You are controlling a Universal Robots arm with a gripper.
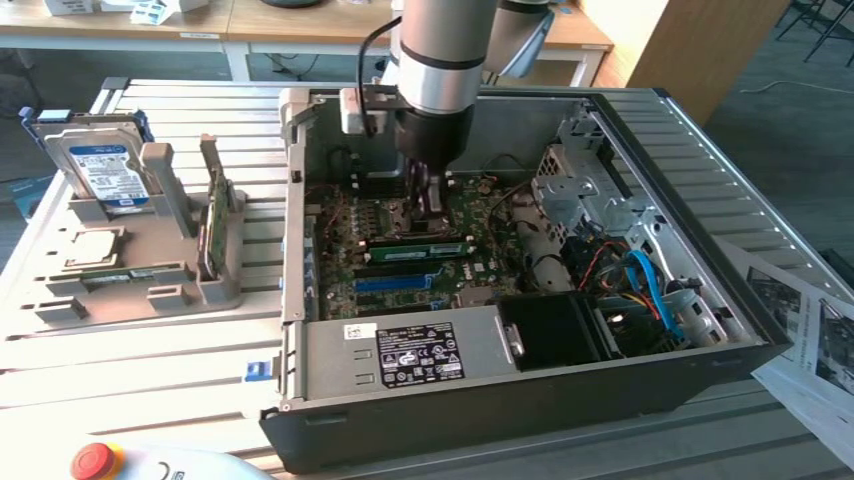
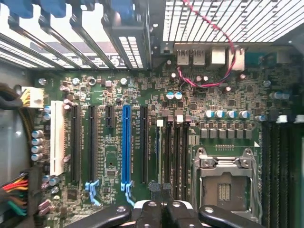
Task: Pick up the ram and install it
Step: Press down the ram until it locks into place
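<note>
I see a green ram (image 1: pixel 416 249) stick standing upright in a slot on a green board (image 2: pixel 228 95). At 6 o'clock from it is a long blue slot (image 1: pixel 398 283). My gripper (image 1: pixel 433 205) is black under a silver arm (image 1: pixel 445 45). The case (image 1: pixel 534 405) is black with a white sticker (image 1: pixel 418 353). At 9 o'clock, a grey rack (image 1: pixel 160 285) holds a blue and white drive (image 1: pixel 104 170). A red button (image 1: pixel 94 459) is at 7 o'clock.

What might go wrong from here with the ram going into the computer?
The ram stands in a memory slot under the gripper; if it sits unevenly, pushing could bend it or strain the motherboard. The open processor socket lies beside the slots, so a sideways slip could damage it.
</note>
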